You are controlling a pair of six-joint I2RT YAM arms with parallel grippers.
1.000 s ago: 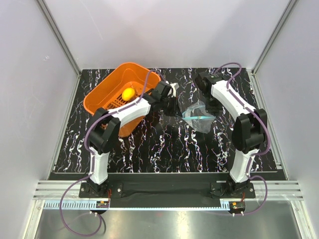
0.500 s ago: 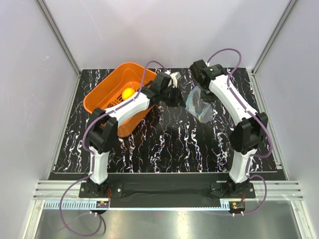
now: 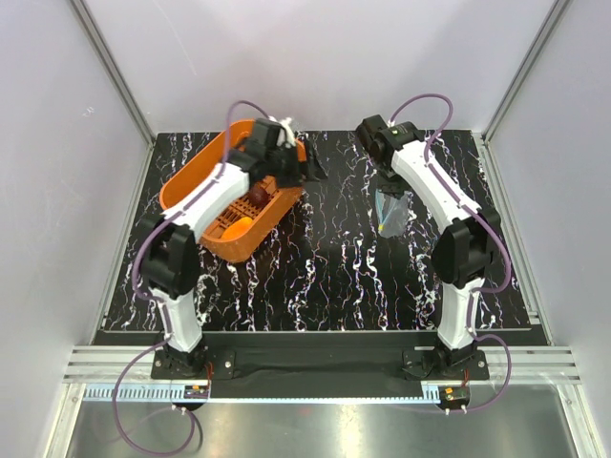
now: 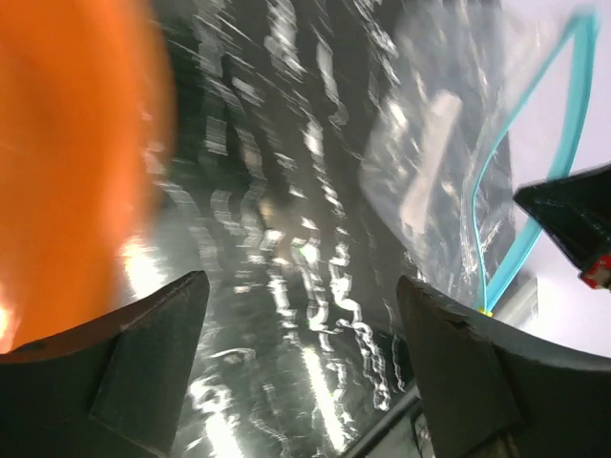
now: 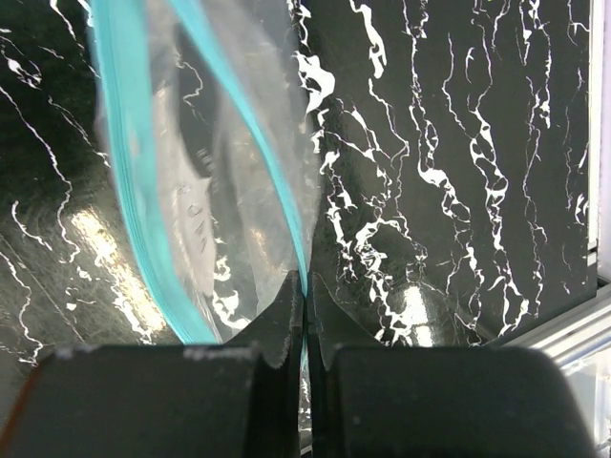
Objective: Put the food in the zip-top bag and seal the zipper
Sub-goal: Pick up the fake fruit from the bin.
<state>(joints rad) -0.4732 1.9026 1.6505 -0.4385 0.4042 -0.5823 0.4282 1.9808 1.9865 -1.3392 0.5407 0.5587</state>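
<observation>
The zip-top bag [image 3: 391, 208] hangs clear of the table from my right gripper [image 3: 386, 183]. That gripper [image 5: 305, 286] is shut on the teal zipper [image 5: 124, 143] at one end of the bag's mouth. The mouth gapes open. A small yellow tab shows at the low end of the zipper. A dark reddish piece [image 3: 258, 196] and a yellow-orange piece [image 3: 239, 226] lie in the orange basket [image 3: 205, 196]. My left gripper [image 3: 307, 172] is open and empty by the basket's right rim. In the left wrist view, the bag [image 4: 449, 162] and its zipper [image 4: 516, 239] sit beyond the open left gripper [image 4: 301, 315].
The basket takes up the back left of the black marbled table [image 3: 325, 277]. Its blurred orange wall [image 4: 67, 162] fills the left of the left wrist view. White enclosure walls and metal rails border the table. The right arm reaches over the back right.
My left gripper has opened and swung left from the bag to the basket's rim. My right gripper has carried the bag toward the back, so it now hangs down.
</observation>
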